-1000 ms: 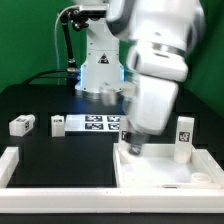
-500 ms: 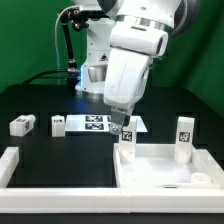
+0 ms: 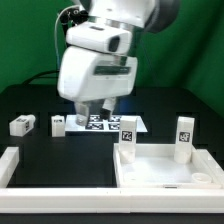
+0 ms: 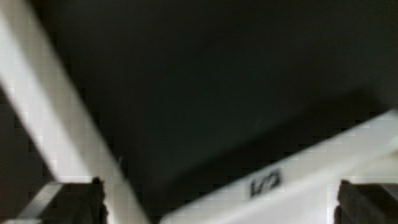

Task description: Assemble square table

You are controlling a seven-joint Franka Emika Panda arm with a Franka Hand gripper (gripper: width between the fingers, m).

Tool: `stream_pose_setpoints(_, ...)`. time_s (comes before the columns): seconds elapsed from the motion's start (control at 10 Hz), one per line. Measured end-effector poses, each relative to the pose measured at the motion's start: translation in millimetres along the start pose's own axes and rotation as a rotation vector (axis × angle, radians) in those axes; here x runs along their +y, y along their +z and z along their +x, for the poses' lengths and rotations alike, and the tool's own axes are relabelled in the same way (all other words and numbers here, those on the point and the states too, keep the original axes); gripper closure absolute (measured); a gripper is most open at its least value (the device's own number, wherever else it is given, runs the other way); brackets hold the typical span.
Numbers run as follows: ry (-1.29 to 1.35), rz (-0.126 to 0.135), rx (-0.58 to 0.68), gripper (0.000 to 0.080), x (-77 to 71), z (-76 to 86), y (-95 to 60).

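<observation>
The square table's white slab (image 3: 165,168) lies at the front on the exterior view's right. Two white tagged legs stand upright in its far corners, one to the left (image 3: 128,135) and one to the right (image 3: 184,136). Two more legs lie loose on the black table at the left, one (image 3: 20,125) near the edge and one (image 3: 58,124) beside the marker board. My gripper (image 3: 92,114) hangs open above the table between that second loose leg and the slab, holding nothing. In the wrist view the gripper (image 4: 222,205) shows dark fingers (image 4: 80,205) wide apart over blurred white shapes.
The marker board (image 3: 106,123) lies flat behind my gripper. A long white rail (image 3: 55,196) with upturned ends runs along the front edge. The robot's base (image 3: 100,65) stands at the back.
My arm has risen from the left upright leg in the slab and swung toward the exterior view's left. That leg stays standing in its corner. The jaws have stayed open.
</observation>
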State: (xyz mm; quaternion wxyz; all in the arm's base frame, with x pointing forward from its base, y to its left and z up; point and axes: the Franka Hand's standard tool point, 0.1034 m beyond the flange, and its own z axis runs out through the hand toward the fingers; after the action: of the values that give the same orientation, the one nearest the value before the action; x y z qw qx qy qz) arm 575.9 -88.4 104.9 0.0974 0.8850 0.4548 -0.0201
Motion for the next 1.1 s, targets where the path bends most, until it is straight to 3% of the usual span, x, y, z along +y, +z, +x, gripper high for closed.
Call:
stream_pose_setpoints(0.1, 0.114, 0.018, 0.0, 0.0151, -2.2, -12.4, 4.4)
stream_pose_setpoints(0.2, 0.201, 0.03, 0.007, 0.0151, -1.6, -14.8, 6.6)
stream_pose_setpoints(0.6, 0.407, 0.039, 0.009, 0.0151, -5.0, -10.2, 7.5)
stream_pose_setpoints(0.7, 0.489, 0.067, 0.011, 0.0151, -9.2, -20.0, 13.1)
stream_pose_setpoints(1.0, 0.698, 0.17, -0.061, 0.0151, -37.5, -71.2, 25.5)
stream_pose_setpoints(1.1, 0.736, 0.205, -0.105, 0.0151, -44.2, -78.5, 29.1)
